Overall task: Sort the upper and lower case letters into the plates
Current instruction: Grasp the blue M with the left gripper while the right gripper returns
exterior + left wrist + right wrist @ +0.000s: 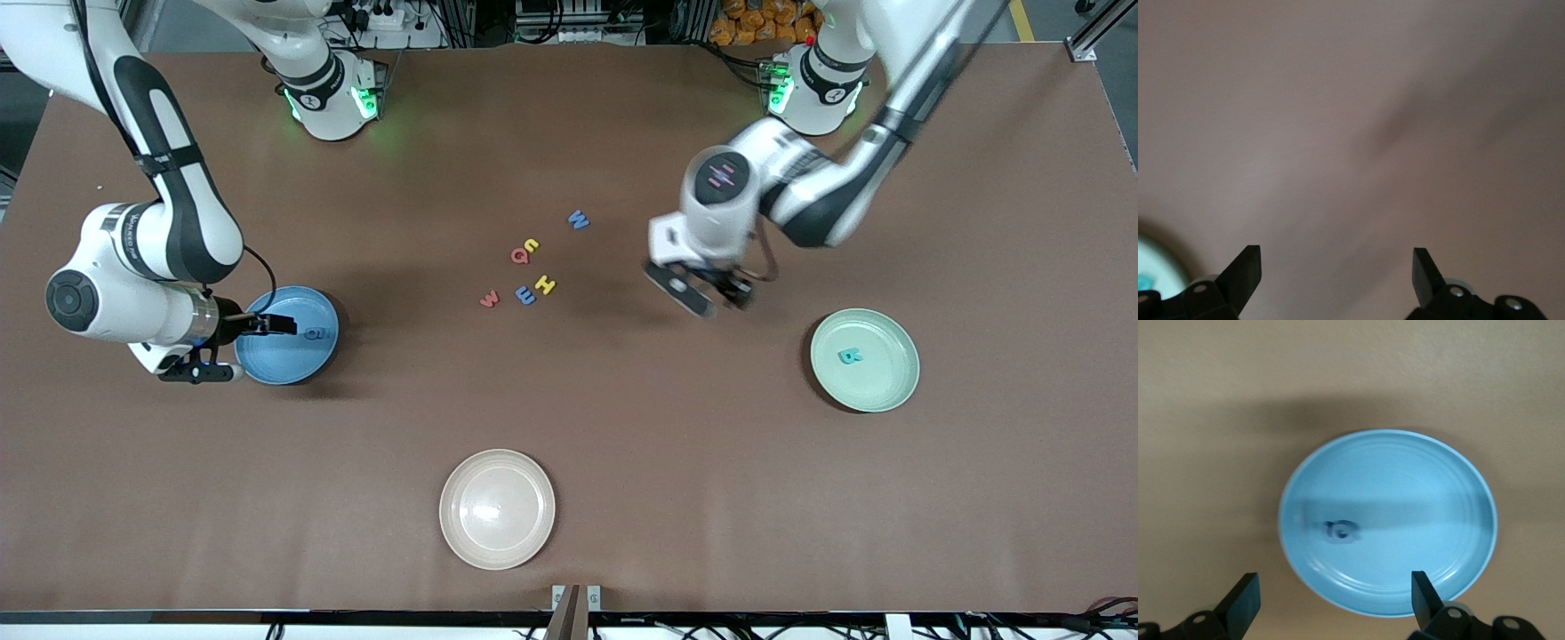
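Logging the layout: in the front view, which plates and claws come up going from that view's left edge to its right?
Right claw → blue plate → beige plate → left claw → green plate.

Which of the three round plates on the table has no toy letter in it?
The cream-beige plate, nearest the front camera. The blue plate holds a blue letter, the mint green plate a teal one.

The only readable signs are the toy letters themselves, lying on the table toward the right arm's end from the left gripper (711,298): a blue W (579,220); a yellow U or N; a pink Q (520,256); a yellow H (544,285); a blue E (525,294); a red W (489,300).
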You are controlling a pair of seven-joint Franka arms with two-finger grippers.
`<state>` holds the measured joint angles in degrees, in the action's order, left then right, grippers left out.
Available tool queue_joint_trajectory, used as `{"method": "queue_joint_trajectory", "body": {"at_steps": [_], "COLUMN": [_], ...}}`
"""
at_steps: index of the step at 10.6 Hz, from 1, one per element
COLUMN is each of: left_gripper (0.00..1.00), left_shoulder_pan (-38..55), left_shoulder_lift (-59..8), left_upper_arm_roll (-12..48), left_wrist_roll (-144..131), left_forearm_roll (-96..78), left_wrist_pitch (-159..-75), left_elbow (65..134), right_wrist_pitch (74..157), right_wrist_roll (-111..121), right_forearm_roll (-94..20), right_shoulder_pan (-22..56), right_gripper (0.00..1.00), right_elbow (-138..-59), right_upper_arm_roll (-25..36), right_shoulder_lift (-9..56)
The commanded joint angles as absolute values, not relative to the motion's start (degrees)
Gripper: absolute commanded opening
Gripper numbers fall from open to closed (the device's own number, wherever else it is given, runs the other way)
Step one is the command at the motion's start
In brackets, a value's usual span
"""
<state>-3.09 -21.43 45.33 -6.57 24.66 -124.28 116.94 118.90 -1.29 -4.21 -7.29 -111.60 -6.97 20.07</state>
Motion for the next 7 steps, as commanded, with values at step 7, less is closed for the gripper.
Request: {"method": "queue_joint_trajectory", "body": {"at_steps": [7], "left_gripper": [1.00], "left_shoulder_pan": [16.77], "left_shoulder_lift": [-32.15], "left_upper_arm_roll": [45.97], "left_wrist_roll": [-13.42], "left_forearm_roll": [24.26], "left_wrist_pitch": [-139.83], "left_elbow": [119.36], "right_wrist_pitch": [117.60], "right_wrist_roll": [-28.74], "right_forearm_roll": [-4.66], "right_shoulder_pan": [1.15], "right_gripper": [1.00], "right_elbow": [-104.43], "right_upper_arm_roll": [-7.30], "right_shoulder_lift": [21.80]}}
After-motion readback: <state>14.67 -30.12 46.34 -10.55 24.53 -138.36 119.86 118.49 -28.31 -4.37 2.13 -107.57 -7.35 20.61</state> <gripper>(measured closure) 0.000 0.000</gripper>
